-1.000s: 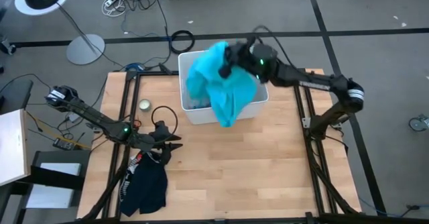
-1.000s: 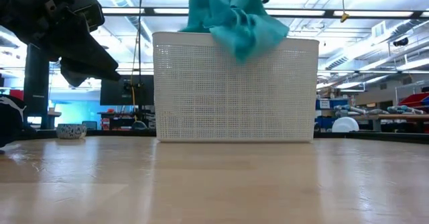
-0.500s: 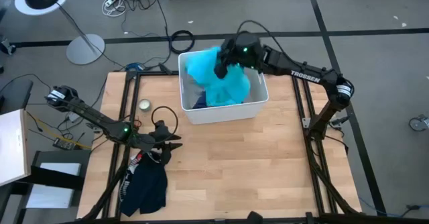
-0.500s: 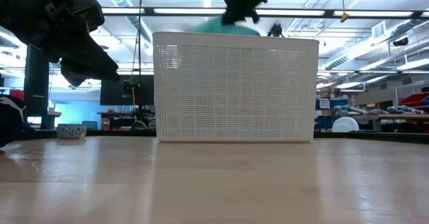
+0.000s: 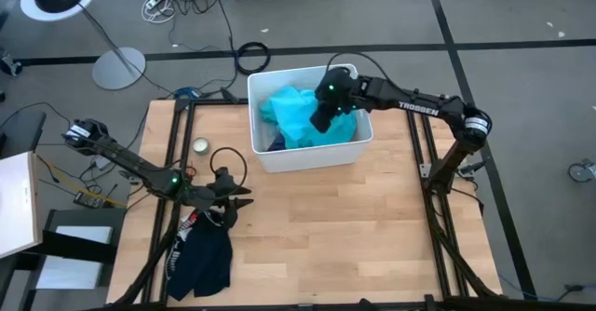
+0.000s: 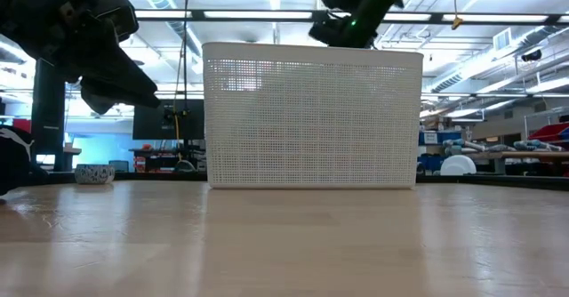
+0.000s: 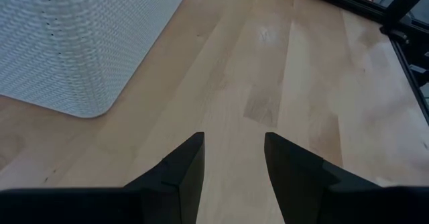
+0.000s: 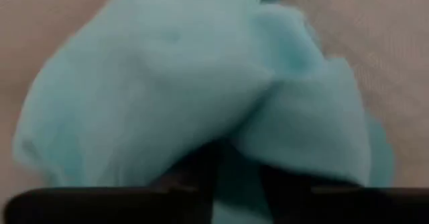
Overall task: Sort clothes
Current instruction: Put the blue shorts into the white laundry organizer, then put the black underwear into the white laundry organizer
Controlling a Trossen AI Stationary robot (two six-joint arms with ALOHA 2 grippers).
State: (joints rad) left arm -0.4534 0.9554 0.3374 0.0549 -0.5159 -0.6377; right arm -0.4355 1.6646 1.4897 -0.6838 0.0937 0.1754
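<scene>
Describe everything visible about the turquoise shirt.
The turquoise shirt is a soft, crumpled garment, bright and plain in colour. It lies bunched inside the white bin, filling most of it, with a darker blue piece showing at its near-left edge. The right gripper is down in the bin against the cloth, whose folds fill the right wrist view.

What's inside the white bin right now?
The white bin holds the turquoise shirt, filling most of it, with the right gripper down on it. A dark blue piece peeks out at the shirt's near edge. Anything else underneath is covered.
</scene>
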